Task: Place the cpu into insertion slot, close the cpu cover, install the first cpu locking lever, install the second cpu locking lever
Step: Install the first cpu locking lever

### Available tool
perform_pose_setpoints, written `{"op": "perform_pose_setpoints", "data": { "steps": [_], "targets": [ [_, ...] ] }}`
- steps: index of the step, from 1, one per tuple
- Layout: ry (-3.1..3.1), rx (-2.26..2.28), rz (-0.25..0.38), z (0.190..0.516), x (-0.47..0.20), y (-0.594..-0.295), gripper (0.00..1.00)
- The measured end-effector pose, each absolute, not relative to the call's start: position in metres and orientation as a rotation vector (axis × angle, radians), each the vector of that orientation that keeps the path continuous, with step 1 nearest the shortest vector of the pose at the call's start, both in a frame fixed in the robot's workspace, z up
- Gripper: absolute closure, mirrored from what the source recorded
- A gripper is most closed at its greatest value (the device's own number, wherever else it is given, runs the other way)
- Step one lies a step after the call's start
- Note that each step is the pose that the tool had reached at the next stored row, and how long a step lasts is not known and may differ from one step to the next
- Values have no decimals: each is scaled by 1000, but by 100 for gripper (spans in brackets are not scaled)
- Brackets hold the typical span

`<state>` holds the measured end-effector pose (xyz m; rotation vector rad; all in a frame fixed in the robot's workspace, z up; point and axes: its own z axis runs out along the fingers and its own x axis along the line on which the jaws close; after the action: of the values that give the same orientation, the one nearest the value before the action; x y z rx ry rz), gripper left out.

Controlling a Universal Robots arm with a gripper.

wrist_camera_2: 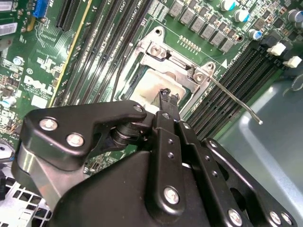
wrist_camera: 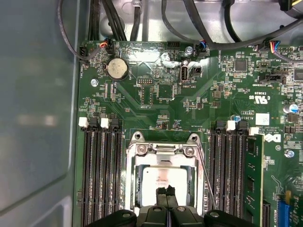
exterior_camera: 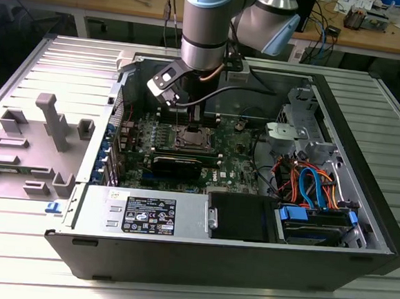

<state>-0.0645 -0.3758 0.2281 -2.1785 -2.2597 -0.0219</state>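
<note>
The cpu (wrist_camera: pixel 163 176), dull silver top upward, lies seated in the insertion slot (wrist_camera: pixel 139 187) on the green motherboard (wrist_camera: pixel 156 101). The cpu cover (wrist_camera: pixel 165 153) lies flat around it, so that the chip shows through the square cut-out. One wire locking lever (wrist_camera_2: pixel 236 101) slants away from a corner of the socket, and in the second wrist view its free end reaches past the black memory slots (wrist_camera: pixel 102 175). Whether it is latched cannot be told.

The gripper (wrist_camera: pixel 165 191) stands directly over the cpu. Its thin fingertips (wrist_camera_2: pixel 163 94) are drawn together, with nothing visible between them. Contact with the chip's top cannot be judged.

A round coin cell (wrist_camera: pixel 117 69) sits on the board beyond the socket, near bundled black cables (wrist_camera: pixel 123 19).

In the exterior view, the arm (exterior_camera: pixel 206 25) descends into the open computer case (exterior_camera: pixel 377 226), which rests on a ribbed metal table (exterior_camera: pixel 37 275). Grey fixture blocks (exterior_camera: pixel 50 120) stand at the exterior view's left.
</note>
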Motion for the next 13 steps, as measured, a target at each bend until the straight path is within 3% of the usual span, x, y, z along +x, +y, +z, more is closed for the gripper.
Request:
{"op": "perform_pose_setpoints", "data": {
  "steps": [13],
  "targets": [
    [-2259,-2178,-21,246,-64,-376,89]
  ]
}}
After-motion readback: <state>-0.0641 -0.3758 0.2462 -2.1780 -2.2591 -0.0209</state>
